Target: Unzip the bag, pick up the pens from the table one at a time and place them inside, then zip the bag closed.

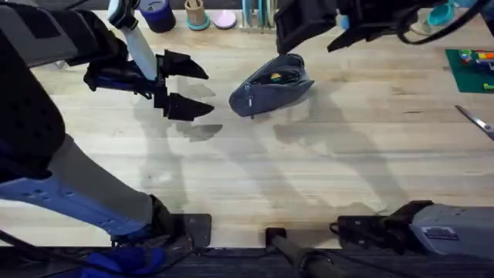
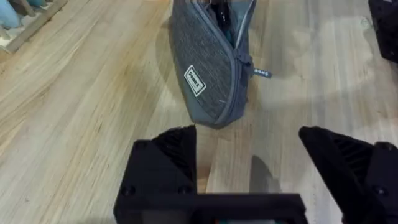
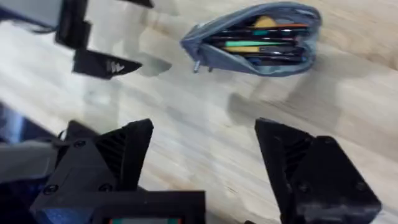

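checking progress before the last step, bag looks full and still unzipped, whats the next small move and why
Probably bring the open left gripper in to steady the bag's near end, ready for zipping. The pouch lies open on the table with pens inside, and both grippers hang empty.

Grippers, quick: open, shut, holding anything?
Left gripper: open, empty, beside the bag.
Right gripper: open, empty, above the table.

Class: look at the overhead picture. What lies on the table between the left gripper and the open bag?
Nothing: between the left gripper and the bag is bare table, as the overhead view shows.
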You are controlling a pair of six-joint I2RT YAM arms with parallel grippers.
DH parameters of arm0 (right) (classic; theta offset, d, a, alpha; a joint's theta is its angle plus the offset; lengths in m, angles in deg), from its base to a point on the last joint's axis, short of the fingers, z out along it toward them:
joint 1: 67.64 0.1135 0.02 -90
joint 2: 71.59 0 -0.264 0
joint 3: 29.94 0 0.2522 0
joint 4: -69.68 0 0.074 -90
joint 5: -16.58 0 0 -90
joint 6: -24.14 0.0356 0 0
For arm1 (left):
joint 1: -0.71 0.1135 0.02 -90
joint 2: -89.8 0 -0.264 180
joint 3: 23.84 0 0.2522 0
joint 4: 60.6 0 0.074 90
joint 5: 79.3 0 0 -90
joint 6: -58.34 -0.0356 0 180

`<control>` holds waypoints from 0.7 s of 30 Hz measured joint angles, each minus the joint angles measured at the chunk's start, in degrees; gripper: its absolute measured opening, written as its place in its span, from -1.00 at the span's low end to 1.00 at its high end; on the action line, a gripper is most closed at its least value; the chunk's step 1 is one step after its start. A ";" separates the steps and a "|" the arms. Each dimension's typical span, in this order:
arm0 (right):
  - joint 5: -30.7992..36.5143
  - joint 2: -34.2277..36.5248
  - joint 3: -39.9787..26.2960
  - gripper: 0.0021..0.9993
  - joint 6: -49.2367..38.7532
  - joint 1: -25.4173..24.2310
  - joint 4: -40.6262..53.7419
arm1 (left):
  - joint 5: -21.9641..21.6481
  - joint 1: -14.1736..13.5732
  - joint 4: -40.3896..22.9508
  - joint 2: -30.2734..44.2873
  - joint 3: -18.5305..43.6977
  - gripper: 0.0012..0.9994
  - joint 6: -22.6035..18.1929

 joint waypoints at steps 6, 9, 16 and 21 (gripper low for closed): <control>8.57 0.01 0.00 0.99 8.02 3.88 -0.39 | 0.00 0.00 0.00 0.02 0.00 0.99 -0.03; 12.04 -0.01 0.02 0.99 11.98 5.24 -0.65 | 0.00 0.00 0.00 0.02 0.00 0.99 -0.03; 15.74 -0.01 5.99 0.99 16.14 7.08 -5.31 | 0.00 0.00 0.00 0.00 0.00 0.99 -0.03; 16.35 -0.01 12.78 0.99 17.17 8.94 -9.47 | 0.00 0.00 0.00 0.01 0.00 0.99 -0.03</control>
